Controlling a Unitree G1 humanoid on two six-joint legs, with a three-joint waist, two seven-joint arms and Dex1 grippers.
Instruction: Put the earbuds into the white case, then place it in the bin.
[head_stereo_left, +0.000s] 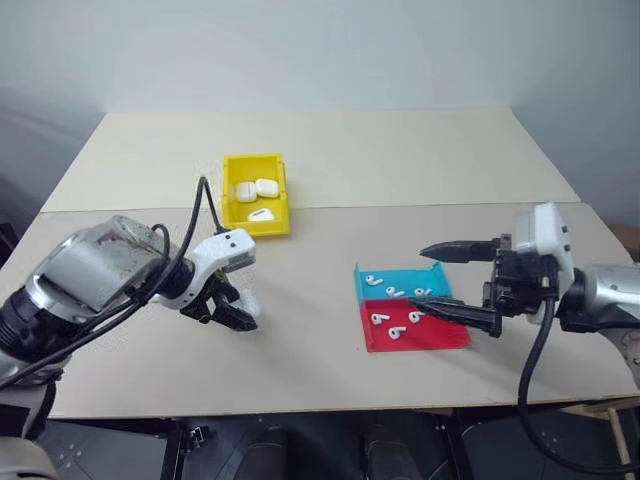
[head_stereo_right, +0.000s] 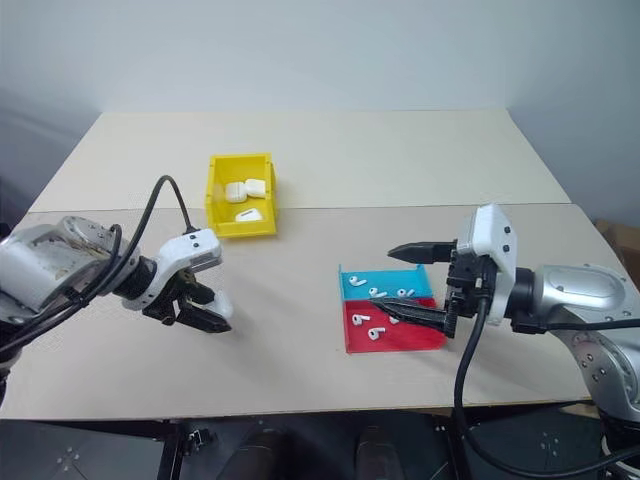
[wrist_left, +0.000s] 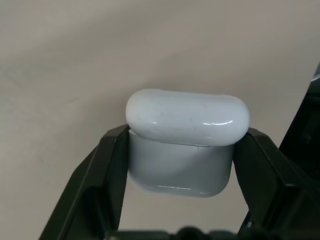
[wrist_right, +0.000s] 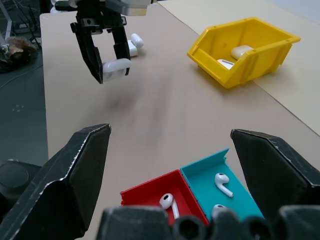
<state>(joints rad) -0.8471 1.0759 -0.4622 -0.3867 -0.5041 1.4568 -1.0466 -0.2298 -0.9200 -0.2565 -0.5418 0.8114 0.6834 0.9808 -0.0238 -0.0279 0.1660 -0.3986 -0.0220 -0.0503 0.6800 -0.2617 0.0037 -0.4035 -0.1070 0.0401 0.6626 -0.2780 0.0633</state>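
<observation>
We've got the left gripper (wrist_right: 111, 64) clamped on one white case (wrist_left: 186, 141), right gripper (head_stereo_left: 462, 285) spread wide holding nothing, six earbuds (head_stereo_left: 399, 306) in the tray (head_stereo_left: 434, 337), three cases in the bin (head_stereo_left: 232, 200).

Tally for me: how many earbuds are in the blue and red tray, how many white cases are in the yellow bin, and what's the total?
Earbuds: 6
Cases: 3
Total: 9
</observation>
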